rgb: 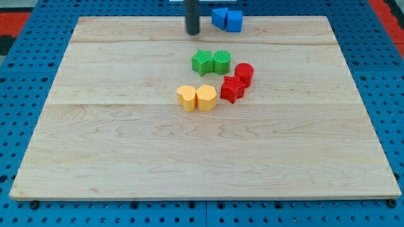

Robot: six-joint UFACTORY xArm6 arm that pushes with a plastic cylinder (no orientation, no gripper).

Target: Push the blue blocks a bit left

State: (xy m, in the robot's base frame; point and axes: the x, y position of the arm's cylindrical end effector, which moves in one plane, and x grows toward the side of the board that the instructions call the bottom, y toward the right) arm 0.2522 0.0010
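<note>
Two blue blocks sit touching at the board's top edge: one [219, 17] on the left, of unclear shape, and a blue cube [234, 21] on the right. My tip [192, 32] stands on the board just left of them, a short gap away from the left blue block. The rod rises out of the view's top.
The wooden board [95, 126] lies on a blue perforated table. Near its middle are a green star [202, 62] touching a green cylinder [221, 62], a red cylinder [244, 74], a red star-like block [232, 89], and two yellow blocks [187, 98] [206, 97] side by side.
</note>
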